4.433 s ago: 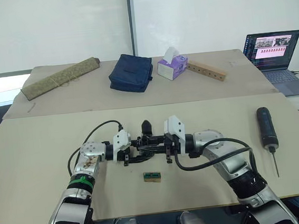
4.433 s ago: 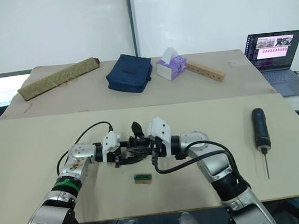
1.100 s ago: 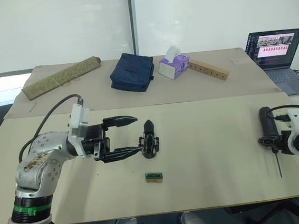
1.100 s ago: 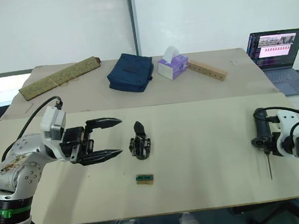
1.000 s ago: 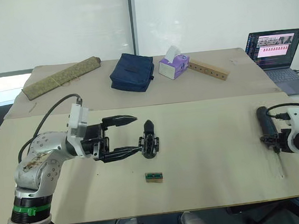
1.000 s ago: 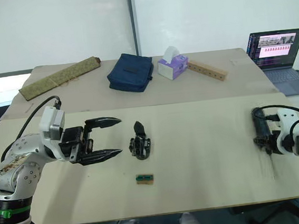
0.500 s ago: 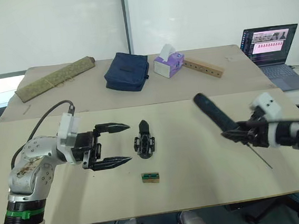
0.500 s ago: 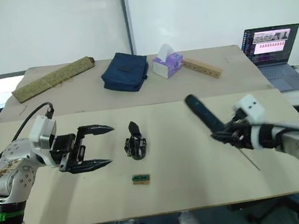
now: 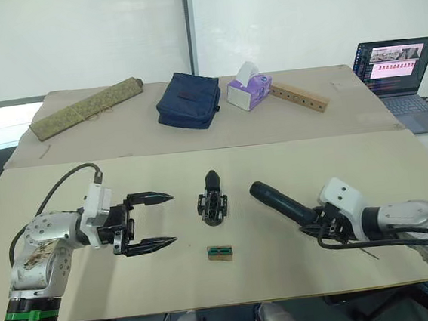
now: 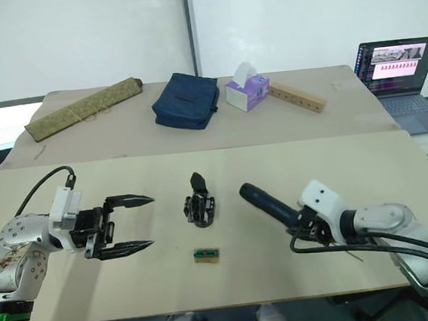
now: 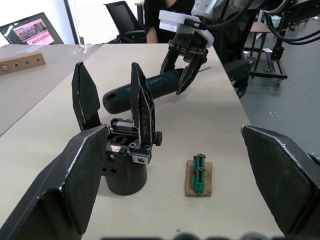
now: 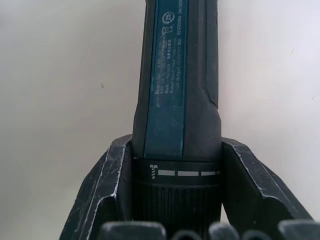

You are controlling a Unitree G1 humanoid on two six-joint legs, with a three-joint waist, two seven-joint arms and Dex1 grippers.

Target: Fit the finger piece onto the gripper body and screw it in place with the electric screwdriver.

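Observation:
The gripper body point(image 9: 213, 204) stands at the table's middle. In the left wrist view two pointed black fingers point(image 11: 141, 102) rise from it; I cannot tell which one is the finger piece. My left gripper point(image 9: 173, 219) hovers open to its left, tips pointing at it, holding nothing. My right gripper point(image 9: 321, 233) is shut on the electric screwdriver point(image 9: 280, 203), low over the table right of the body. The tool's rounded end points toward the body and its thin bit point(image 9: 368, 252) trails to the right. The right wrist view shows the barrel point(image 12: 180, 100) clamped between both fingers point(image 12: 107, 195).
A small tan-and-green block point(image 9: 219, 253) lies just in front of the gripper body. On the back table are a rolled mat point(image 9: 86, 108), a navy bag point(image 9: 188, 101), a tissue box point(image 9: 249, 92) and a wooden bar with holes point(image 9: 299, 97); a laptop point(image 9: 395, 67) is on a separate desk to the right.
My right gripper picked the screwdriver up at the table's right edge and carried it left and down, near the gripper body. My left gripper opened wider and drew back slightly left.

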